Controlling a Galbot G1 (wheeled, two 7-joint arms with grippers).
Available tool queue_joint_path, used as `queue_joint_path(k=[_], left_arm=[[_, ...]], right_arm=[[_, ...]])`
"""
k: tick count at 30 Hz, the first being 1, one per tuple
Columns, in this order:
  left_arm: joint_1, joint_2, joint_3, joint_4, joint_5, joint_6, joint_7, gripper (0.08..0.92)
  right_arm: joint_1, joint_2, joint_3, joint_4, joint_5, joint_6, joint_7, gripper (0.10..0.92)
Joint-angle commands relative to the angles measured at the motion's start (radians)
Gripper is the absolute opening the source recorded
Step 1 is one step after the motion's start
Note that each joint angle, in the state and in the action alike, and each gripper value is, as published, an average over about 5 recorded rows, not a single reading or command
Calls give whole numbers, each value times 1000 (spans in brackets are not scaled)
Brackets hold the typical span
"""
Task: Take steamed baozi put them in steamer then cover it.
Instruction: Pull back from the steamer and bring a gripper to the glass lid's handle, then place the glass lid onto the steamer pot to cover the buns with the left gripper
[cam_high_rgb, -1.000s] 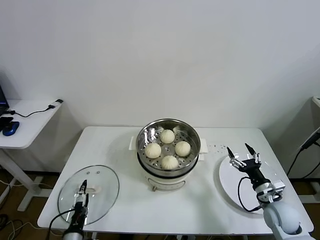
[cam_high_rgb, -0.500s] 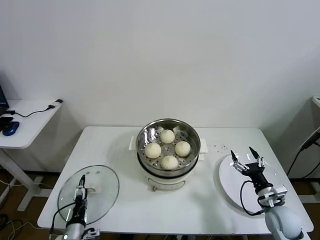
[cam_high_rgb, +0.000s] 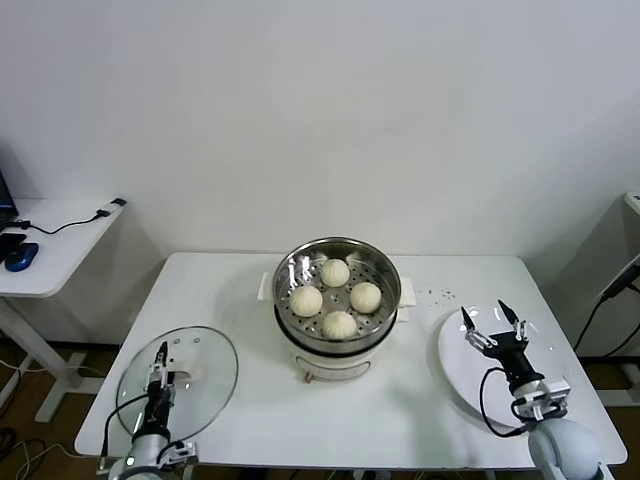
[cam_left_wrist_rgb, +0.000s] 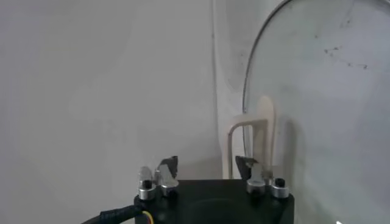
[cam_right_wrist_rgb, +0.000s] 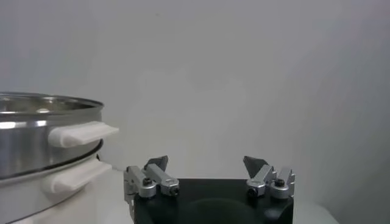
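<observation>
The steamer (cam_high_rgb: 383, 268) stands at the table's middle, uncovered, and also shows in the right wrist view (cam_right_wrist_rgb: 36, 131). Four steamed baozi lie in it: (cam_high_rgb: 335, 272), (cam_high_rgb: 306, 300), (cam_high_rgb: 365, 296), (cam_high_rgb: 339, 324). The cover (cam_high_rgb: 200, 375), a glass lid, lies on the table at the front left. My left gripper (cam_high_rgb: 160, 366) is over the lid by its white handle (cam_left_wrist_rgb: 251, 139), open (cam_left_wrist_rgb: 206, 163), with the handle just ahead of one fingertip. My right gripper (cam_high_rgb: 492, 325) is open (cam_right_wrist_rgb: 206, 161) and empty above the white plate (cam_high_rgb: 462, 372).
The white plate lies at the table's front right, with no food on it. A side desk (cam_high_rgb: 50, 245) with cables and a mouse stands to the far left. A white wall runs behind the table.
My right gripper has drawn back a little toward the front edge over the plate. My left arm has shifted forward slightly at the lid. The baozi and steamer have not moved.
</observation>
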Motion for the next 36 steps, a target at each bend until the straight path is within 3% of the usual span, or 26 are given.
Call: queue_joint_path(k=[1,11,17,22,27,32,36], left_arm=[[-22,5,2,26,-65,-47,14,610],[-33,8,6,36,-66,-73,22,316],[-6,15,4,-23,-94,-78,16,163],[60,33,9,-174,-143,-53,23,147],[153,83,30,-400,-184,88,49,147],[199,188,71,-562,-157,266,94,147],[177,297,156,-654,-173,445,176,147]], right_arm=[[-4,10,5,-12,-27,5,-4,823],[-9,24,15,-19,-42,11,-10,823],[-7,23,21,-20,-41,11,-10,823],[-4,21,27,-24,-39,11,-10,823],[6,14,31,-32,-38,11,-9,823],[24,2,25,-44,-39,11,-8,823],[43,-8,14,-54,-44,10,-6,823]])
